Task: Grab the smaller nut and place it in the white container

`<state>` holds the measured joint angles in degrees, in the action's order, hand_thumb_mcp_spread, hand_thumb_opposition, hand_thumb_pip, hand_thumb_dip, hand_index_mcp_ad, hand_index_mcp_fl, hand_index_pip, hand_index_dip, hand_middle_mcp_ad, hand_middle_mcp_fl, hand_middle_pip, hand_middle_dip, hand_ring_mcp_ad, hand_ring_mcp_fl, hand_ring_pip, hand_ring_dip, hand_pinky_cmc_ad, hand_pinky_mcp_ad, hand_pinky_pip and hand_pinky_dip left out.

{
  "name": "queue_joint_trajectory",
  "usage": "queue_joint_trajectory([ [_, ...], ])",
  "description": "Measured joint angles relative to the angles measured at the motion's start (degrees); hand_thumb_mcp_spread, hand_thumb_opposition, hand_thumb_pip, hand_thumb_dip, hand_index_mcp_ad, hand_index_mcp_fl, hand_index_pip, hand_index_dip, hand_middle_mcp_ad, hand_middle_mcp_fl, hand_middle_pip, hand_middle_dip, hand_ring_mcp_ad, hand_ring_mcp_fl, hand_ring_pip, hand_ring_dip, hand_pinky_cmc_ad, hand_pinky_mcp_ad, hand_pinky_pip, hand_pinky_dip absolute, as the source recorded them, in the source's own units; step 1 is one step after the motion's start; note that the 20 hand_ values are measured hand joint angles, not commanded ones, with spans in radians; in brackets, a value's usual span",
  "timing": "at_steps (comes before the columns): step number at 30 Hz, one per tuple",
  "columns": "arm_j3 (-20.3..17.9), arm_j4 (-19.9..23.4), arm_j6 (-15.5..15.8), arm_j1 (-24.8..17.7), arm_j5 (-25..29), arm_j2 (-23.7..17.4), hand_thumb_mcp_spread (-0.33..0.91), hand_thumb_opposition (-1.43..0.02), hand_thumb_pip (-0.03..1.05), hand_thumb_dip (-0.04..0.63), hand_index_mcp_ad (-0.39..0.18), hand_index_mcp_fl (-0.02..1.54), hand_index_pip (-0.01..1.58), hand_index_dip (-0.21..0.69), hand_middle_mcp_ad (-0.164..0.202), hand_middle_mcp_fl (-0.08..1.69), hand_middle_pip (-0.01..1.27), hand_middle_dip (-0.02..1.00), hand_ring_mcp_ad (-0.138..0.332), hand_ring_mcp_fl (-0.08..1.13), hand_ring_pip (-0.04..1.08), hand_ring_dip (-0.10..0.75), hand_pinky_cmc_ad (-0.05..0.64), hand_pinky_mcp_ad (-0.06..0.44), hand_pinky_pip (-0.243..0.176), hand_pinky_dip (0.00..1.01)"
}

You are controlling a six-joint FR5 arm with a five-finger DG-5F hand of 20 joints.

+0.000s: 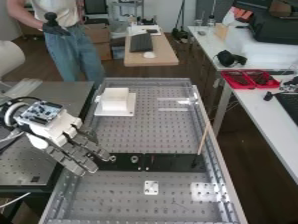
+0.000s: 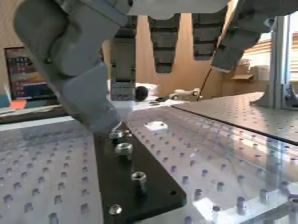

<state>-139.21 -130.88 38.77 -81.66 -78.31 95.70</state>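
Nearest the wrist camera, the dark grey hand (image 2: pixel 86 95) hangs with thumb and fingers only a little apart, the fingers close to straight and holding nothing. In the high view it is at the left, its fingertips by the left end of the flat black bar (image 1: pixel 173 162). Near that end, the wrist view shows what I take for the smaller nut (image 2: pixel 138 177), standing on the bar, ungripped. Next to the right comes the larger nut (image 1: pixel 113 158), with the white container (image 1: pixel 116 99) farther up the bench (image 1: pixel 166 135), well apart from it; then the bearing (image 1: pixel 134 159), also on the bar. Judging from this, the task is at an early stage: the hand is near its target, and that is all. Left to do, it seems, are closing on the smaller nut, lifting it off the bar, carrying it across to the white container and letting go.
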Motion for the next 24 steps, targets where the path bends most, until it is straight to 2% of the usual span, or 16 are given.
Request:
queue_joint_trajectory([
  [6, -1.11, 2.12, -0.37, -1.86, 3.81, 1.16, 0.4, -0.85, 0.8, 0.253, -0.122, 0.02, 1.56, 0.051, 0.098, 0.09, 0.13, 0.21, 0.227, 0.0, 0.07, 0.044, 0.276, 0.183, -0.059, 0.29],
  [14, -2.82, 6.35, -3.45, -5.15, 10.67, 3.22, 0.4, -0.84, 0.8, 0.253, -0.122, 0.04, 1.56, 0.051, 0.101, 0.1, 0.13, 0.21, 0.227, 0.0, 0.08, 0.044, 0.278, 0.178, -0.061, 0.29],
  [24, -3.29, 7.76, -5.2, -6.78, 14.97, 5.18, 0.4, -0.84, 0.8, 0.253, -0.119, 0.05, 1.56, 0.051, 0.098, 0.1, 0.12, 0.21, 0.225, 0.0, 0.07, 0.051, 0.278, 0.178, -0.061, 0.31],
])
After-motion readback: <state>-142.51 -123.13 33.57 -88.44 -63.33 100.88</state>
